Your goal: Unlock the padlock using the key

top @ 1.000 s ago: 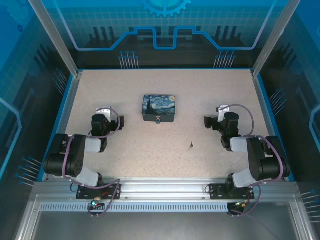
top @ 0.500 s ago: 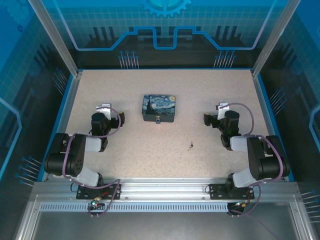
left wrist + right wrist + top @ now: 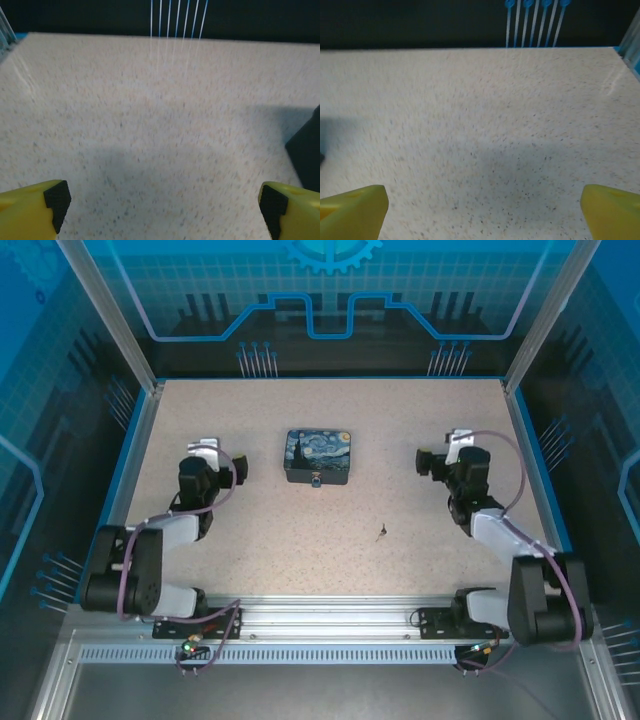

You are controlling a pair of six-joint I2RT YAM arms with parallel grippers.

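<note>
Both arms have lifted slightly. Left gripper (image 3: 164, 200) and right gripper (image 3: 484, 200) gape wide, empty. Key (image 3: 381, 532) lies loose on worktop (image 3: 300, 550), apart from padlock (image 3: 316, 480) at tin's (image 3: 318, 452) near side. Approach likely just starting.

Contents of the work area, by count: one table (image 3: 250, 530), one painted tin (image 3: 318, 452), one padlock (image 3: 316, 480), one key (image 3: 381, 532). Robot arms: two, namely one left arm (image 3: 175, 532) and one right arm (image 3: 495, 530).
</note>
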